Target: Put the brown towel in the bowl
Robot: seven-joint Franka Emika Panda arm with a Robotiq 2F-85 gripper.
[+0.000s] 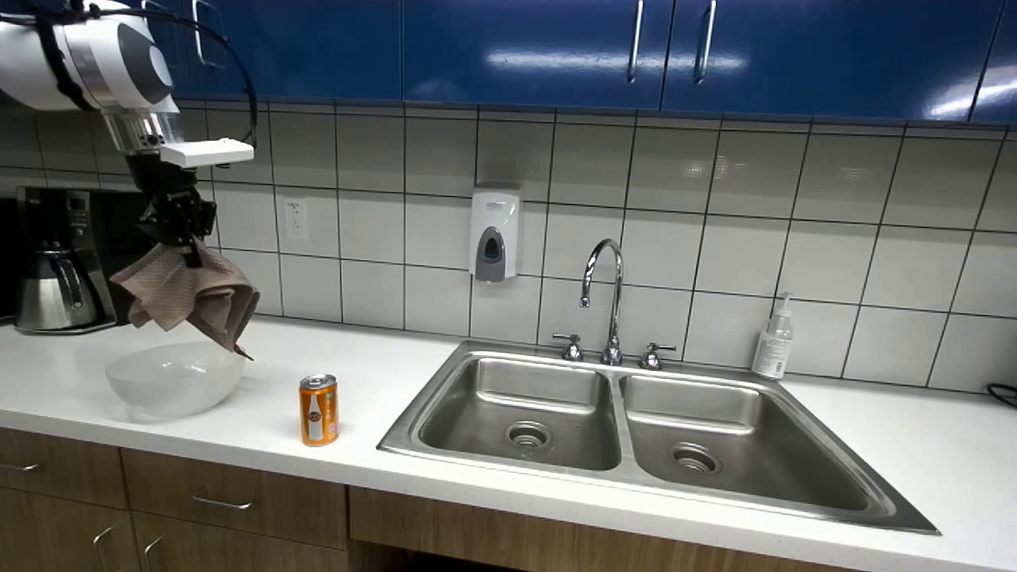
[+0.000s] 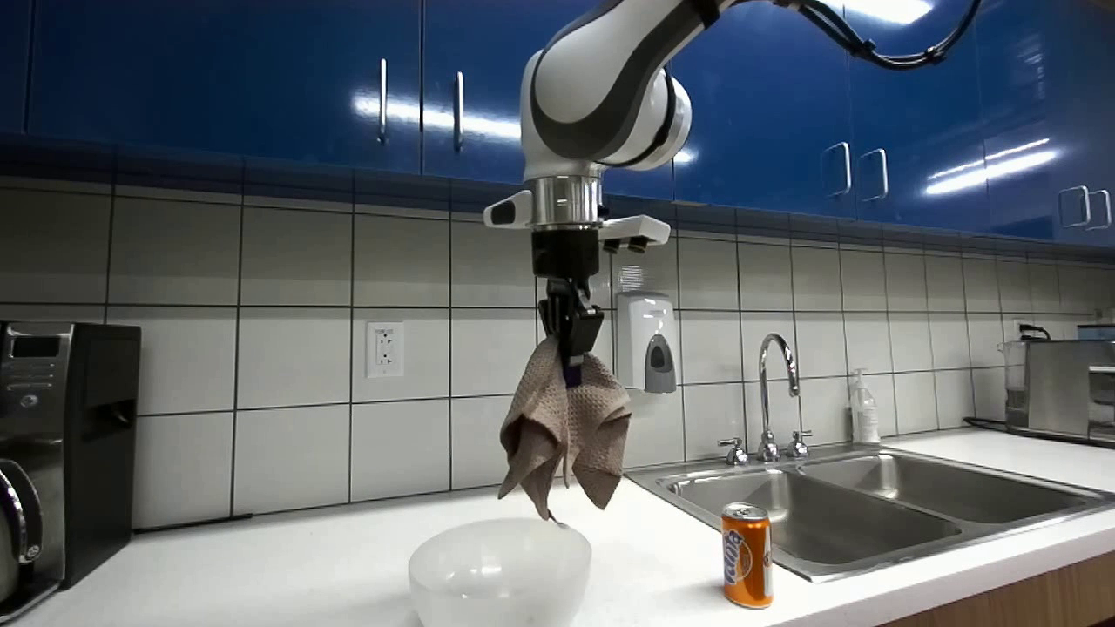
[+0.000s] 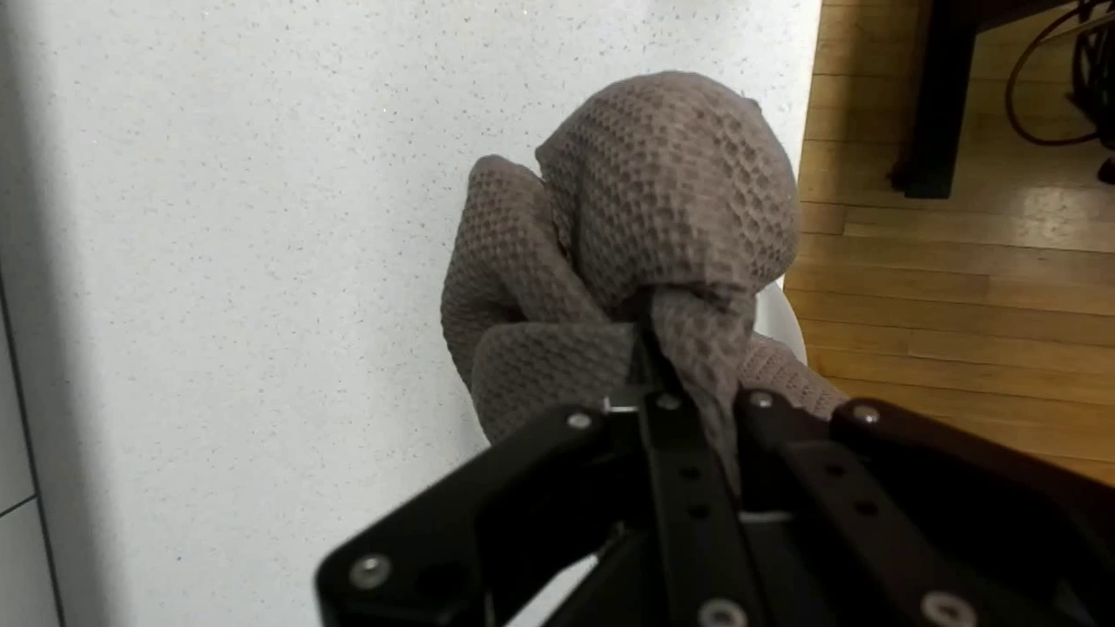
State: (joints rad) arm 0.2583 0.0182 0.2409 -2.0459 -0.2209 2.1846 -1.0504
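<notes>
- I read "Fanta" on the orange can, below my claw, off to one side.
- Farther off, the pump bottle bears print too small for me.

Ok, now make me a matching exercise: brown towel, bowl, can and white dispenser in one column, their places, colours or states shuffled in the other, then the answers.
1. brown towel
2. bowl
3. can
4. white dispenser

A. fixed to the tiled wall
B. pale and translucent, on the counter
C. hanging from the gripper
D. orange, standing upright

Pairs: 1-C; 2-B; 3-D; 4-A
</notes>
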